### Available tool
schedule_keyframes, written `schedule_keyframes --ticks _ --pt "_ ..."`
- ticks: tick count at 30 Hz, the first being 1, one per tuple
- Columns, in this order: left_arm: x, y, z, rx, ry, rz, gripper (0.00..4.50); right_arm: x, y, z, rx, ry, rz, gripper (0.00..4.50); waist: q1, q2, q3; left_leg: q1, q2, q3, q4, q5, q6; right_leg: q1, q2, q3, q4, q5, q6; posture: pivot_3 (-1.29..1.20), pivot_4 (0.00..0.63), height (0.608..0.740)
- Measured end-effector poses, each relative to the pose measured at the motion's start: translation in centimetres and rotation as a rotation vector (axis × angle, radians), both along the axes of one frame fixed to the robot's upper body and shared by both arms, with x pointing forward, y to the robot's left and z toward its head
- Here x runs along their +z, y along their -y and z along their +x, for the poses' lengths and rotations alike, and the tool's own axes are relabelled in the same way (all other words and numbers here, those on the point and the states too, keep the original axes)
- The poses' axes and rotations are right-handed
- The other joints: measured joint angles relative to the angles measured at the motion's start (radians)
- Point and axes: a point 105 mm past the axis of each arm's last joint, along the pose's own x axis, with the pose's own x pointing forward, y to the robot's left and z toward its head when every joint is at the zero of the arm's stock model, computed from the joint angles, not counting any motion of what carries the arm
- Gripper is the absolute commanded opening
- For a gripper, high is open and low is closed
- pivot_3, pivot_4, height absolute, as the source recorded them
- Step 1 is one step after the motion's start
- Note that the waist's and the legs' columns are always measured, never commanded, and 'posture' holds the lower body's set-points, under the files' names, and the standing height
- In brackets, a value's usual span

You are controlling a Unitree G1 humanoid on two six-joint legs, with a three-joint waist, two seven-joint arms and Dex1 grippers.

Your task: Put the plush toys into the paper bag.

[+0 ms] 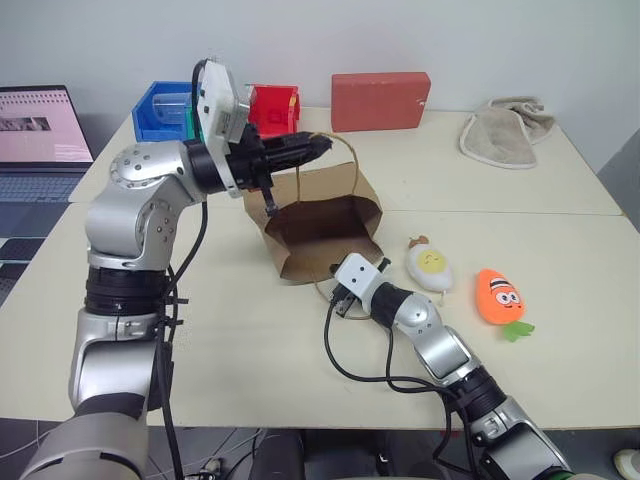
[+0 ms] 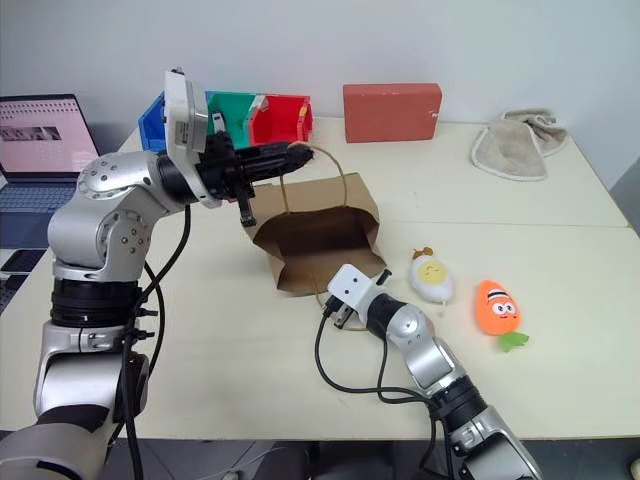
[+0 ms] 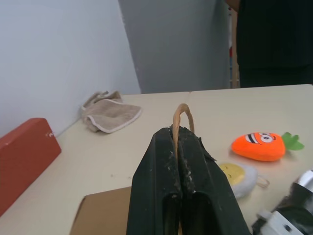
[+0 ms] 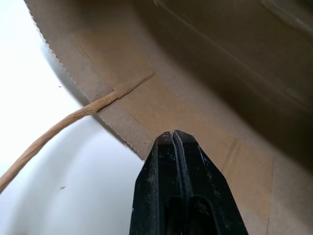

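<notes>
Cream counter (image 1: 560,190) against a pale wall, carrying: red box (image 1: 381,100), beige cloth (image 1: 505,130), coloured bins (image 2: 270,115), laptop (image 1: 35,130) at far left. Paper bag (image 1: 320,225) lies mid-counter on its side, mouth toward the robot. Egg plush (image 1: 431,266) and carrot plush (image 1: 498,297) rest on the counter just right of the bag, apart from it. Left arm raised, bent across; left end effector (image 1: 318,146) level, closed on the bag's upper handle (image 3: 182,117). Right arm low, reaching forward; right end effector (image 4: 174,134) closed, empty, tips at the bag's lower rim.
</notes>
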Motion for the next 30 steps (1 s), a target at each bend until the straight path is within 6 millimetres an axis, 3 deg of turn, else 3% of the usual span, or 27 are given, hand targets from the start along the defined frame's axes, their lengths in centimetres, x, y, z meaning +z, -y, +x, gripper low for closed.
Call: schedule_keyframes --ticks 5,10,13,18,21,23,24,30 --pt "-1.4 0.4 -0.8 -0.045 -0.037 0.038 0.00 1.6 0.5 -0.5 0.017 -0.017 0.053 0.01 0.000 0.000 0.000 0.000 0.000 0.000 0.000 0.000 0.000 0.000 0.000 0.000 0.000 0.000 0.000 0.00 0.150 0.740" --pt "-2.6 1.0 -1.2 -0.081 -0.063 0.075 0.00 3.8 0.7 -2.3 0.086 -0.024 0.116 0.01 0.000 0.000 0.000 0.000 0.000 0.000 0.000 0.000 0.000 0.000 0.000 0.000 0.000 0.000 0.000 0.00 0.150 0.740" --pt "-2.8 1.4 -1.5 -0.102 -0.063 0.087 0.00 5.1 1.2 -3.1 0.107 -0.027 0.135 0.62 0.002 0.000 0.000 -0.001 0.000 0.000 0.000 0.000 0.000 0.000 0.000 0.000 0.000 0.000 0.000 0.00 0.150 0.740" --pt "-3.3 1.7 -1.5 -0.107 -0.063 0.112 0.00 7.5 3.9 -4.9 0.151 -0.042 0.131 2.39 0.009 0.000 0.000 -0.001 0.000 0.000 0.001 0.000 0.000 0.000 0.000 0.000 0.000 0.000 0.000 0.00 0.150 0.740" --pt "-3.4 1.7 -1.6 -0.110 -0.064 0.112 0.00 8.8 6.8 -5.3 0.147 -0.030 0.064 3.49 0.012 0.000 0.000 -0.001 0.000 0.000 0.001 0.000 0.000 0.000 0.000 0.000 0.000 0.000 0.000 0.00 0.150 0.740" --pt "-3.5 1.7 -1.6 -0.110 -0.066 0.115 0.00 8.8 9.6 -5.4 0.127 -0.025 -0.074 4.25 0.012 0.000 0.000 -0.001 0.000 0.001 0.001 0.000 0.000 0.000 0.000 0.000 -0.001 0.000 0.000 0.00 0.150 0.740" --pt "-3.6 1.7 -1.6 -0.110 -0.069 0.115 0.00 8.6 10.9 -5.4 0.110 -0.027 -0.135 4.47 0.012 0.000 0.000 -0.001 0.000 0.001 0.001 0.000 0.000 0.000 0.000 0.000 -0.001 0.000 0.000 0.00 0.150 0.740" --pt "-3.6 1.7 -1.6 -0.108 -0.062 0.117 0.00 5.8 14.9 -4.9 0.021 -0.062 -0.323 4.47 0.010 0.000 0.000 -0.001 0.000 0.002 0.001 0.000 0.000 0.000 0.000 0.001 -0.001 -0.001 -0.001 0.00 0.150 0.740"
